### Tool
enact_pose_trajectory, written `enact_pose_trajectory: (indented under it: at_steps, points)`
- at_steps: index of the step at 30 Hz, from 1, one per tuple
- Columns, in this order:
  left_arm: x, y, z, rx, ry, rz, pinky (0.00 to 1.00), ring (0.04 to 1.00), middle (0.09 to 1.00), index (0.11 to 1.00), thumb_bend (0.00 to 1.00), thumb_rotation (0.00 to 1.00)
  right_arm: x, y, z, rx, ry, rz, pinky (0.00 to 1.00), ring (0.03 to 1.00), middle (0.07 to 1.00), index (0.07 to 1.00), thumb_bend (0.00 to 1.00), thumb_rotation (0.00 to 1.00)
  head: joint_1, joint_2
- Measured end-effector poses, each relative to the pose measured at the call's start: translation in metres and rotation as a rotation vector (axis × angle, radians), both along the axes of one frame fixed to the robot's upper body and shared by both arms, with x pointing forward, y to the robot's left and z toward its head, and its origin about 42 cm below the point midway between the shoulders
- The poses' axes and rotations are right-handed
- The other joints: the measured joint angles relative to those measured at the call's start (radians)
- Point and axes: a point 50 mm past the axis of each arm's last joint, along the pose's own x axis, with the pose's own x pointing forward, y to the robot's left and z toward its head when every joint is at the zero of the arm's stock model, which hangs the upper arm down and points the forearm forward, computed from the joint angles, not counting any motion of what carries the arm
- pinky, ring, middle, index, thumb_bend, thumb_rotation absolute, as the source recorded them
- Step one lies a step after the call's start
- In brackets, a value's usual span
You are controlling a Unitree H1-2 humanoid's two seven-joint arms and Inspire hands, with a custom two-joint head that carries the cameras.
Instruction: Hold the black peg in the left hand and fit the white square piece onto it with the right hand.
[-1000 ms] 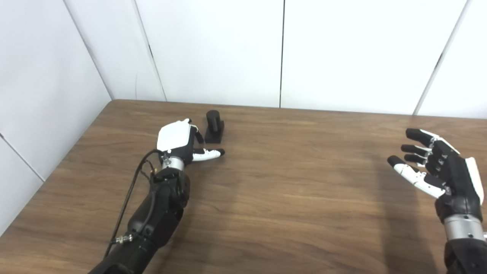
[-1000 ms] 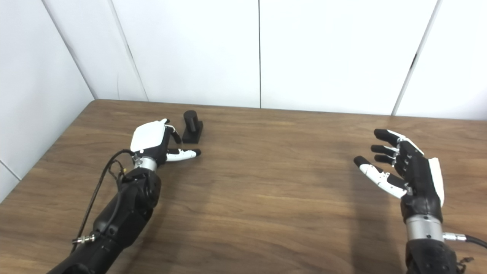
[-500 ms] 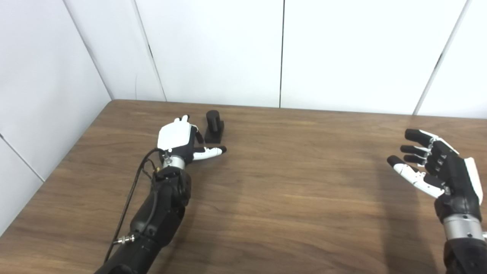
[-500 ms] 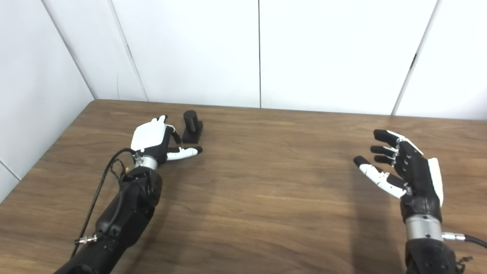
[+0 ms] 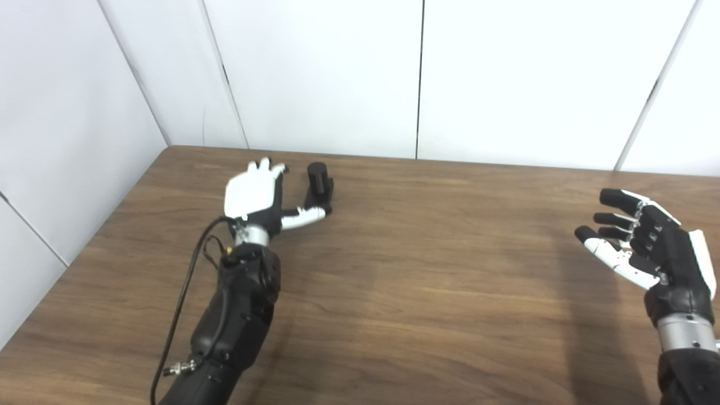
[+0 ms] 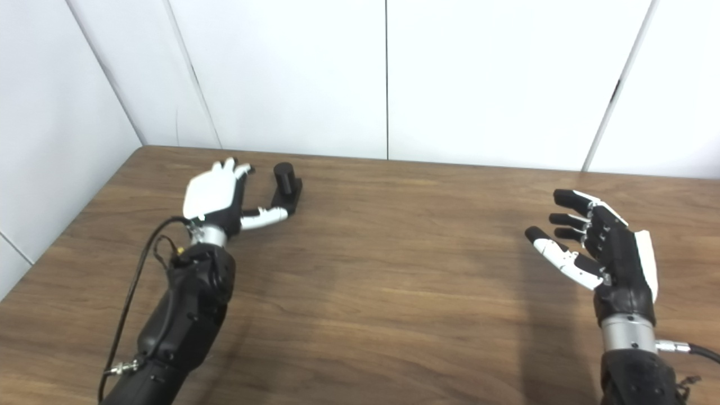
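The black peg (image 5: pixel 318 187), a short cylinder on a flat square base, stands upright on the wooden table (image 5: pixel 427 270) near its far left. My left hand (image 5: pixel 257 194) is open just to the left of the peg, fingers spread toward the wall, thumb tip reaching to the base's near edge. It holds nothing. My right hand (image 5: pixel 647 247) hovers open and empty at the right side of the table, palm facing left. No white square piece is in view.
White wall panels (image 5: pixel 337 73) rise right behind the table's far edge and along its left side. A black cable (image 5: pixel 185 292) runs along my left forearm.
My left hand has risen beside the peg, with its fingers opening out. The right hand has stayed nearly still. The picture has shifted slightly.
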Motion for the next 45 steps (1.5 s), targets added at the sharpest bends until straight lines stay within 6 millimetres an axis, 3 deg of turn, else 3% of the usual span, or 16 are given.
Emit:
enact_pose_trajectory:
  at_steps: [7, 16, 20, 34, 45]
  points:
    - [0.002, -0.004, 0.041, 0.017, -0.087, -0.024, 0.91, 0.997, 1.000, 0.860, 1.00, 0.73, 0.001, 0.001, -0.002, 0.002, 0.003, 0.003, 0.67, 0.707, 0.780, 0.709, 0.56, 0.15, -0.003, -0.002]
    - [0.003, -0.004, 0.041, 0.013, -0.071, -0.026, 0.89, 0.992, 1.000, 0.850, 1.00, 0.75, 0.001, 0.002, -0.001, 0.002, -0.004, 0.006, 0.65, 0.701, 0.788, 0.710, 0.56, 0.15, -0.005, 0.002]
    - [0.006, -0.003, 0.031, 0.012, -0.037, -0.020, 0.89, 0.995, 1.000, 0.854, 1.00, 0.74, 0.000, 0.002, -0.001, 0.003, -0.004, 0.006, 0.65, 0.699, 0.780, 0.708, 0.56, 0.15, -0.009, 0.002]
    - [0.037, 0.013, -0.037, -0.009, 0.099, 0.052, 0.92, 0.999, 1.000, 0.819, 1.00, 0.70, 0.000, 0.001, -0.001, 0.000, -0.006, 0.003, 0.64, 0.687, 0.766, 0.702, 0.57, 0.16, -0.018, 0.005]
    - [0.053, 0.005, -0.047, -0.020, 0.112, 0.034, 0.95, 1.000, 1.000, 0.818, 1.00, 0.67, 0.000, 0.001, -0.001, -0.004, -0.008, -0.002, 0.65, 0.687, 0.772, 0.702, 0.55, 0.16, -0.020, 0.003]
